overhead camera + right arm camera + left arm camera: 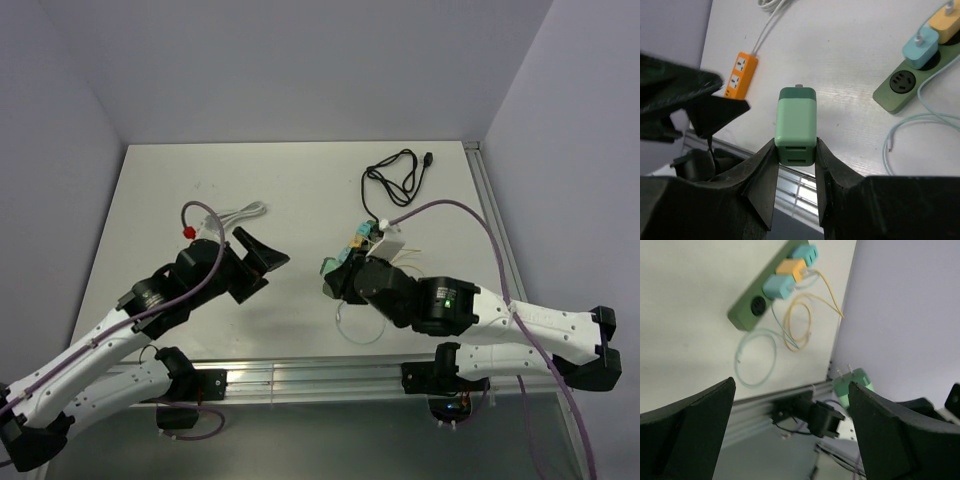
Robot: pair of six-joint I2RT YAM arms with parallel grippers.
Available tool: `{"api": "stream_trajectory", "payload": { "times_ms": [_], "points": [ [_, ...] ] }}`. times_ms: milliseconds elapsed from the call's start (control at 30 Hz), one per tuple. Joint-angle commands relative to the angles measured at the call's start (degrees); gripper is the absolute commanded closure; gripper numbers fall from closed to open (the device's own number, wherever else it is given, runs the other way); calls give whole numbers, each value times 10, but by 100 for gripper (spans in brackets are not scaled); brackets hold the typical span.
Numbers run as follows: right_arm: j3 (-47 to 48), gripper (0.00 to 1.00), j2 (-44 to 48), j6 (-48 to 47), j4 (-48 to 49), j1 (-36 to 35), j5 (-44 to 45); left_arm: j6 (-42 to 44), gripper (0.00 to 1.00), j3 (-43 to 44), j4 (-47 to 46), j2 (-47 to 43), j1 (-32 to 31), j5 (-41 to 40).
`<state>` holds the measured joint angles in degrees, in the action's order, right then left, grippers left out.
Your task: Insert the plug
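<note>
From above, the right end effector [336, 282] grips the light green plastic block plug [327, 266], and the left end effector [270, 268] gapes wide and empty. In the left wrist view, the dark green plastic power strip [746, 314] lies far ahead, one socket [758, 305] free. In the right wrist view, the plug sits clamped between the fingers with the strip ahead-right. Judging by this, alignment and insertion remain.

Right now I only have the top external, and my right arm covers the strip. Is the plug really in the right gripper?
Observer: Yes. The right wrist view shows the right gripper shut on the green plug, a finger on each side.
Operator: Any socket free?
Observer: One. The left wrist view shows a free socket at the end of the green power strip, beside a teal adapter.
Operator: Where does the white cable go?
Observer: To an orange power strip, seen from the right wrist.
</note>
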<state>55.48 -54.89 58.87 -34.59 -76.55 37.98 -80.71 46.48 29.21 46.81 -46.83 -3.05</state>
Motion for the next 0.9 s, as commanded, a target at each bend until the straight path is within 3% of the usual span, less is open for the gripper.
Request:
{"api": "stream_trajectory", "payload": {
  "times_ms": [0, 133, 400, 867],
  "points": [
    [44, 100, -12, 44, -72, 84, -139, 81, 0, 30, 66, -47, -1, -120],
    [80, 100, -51, 11, -104, 185, -230, 113, 3, 22, 79, -110, -2, -152],
    [188, 100, -180, -34, -201, 259, -340, 100, 7, -20, 72, -194, -2, -158],
    [204, 100, -350, -64, -204, 370, -445, 143, 8, -38, 52, -182, -1, -150]
  ]
}}
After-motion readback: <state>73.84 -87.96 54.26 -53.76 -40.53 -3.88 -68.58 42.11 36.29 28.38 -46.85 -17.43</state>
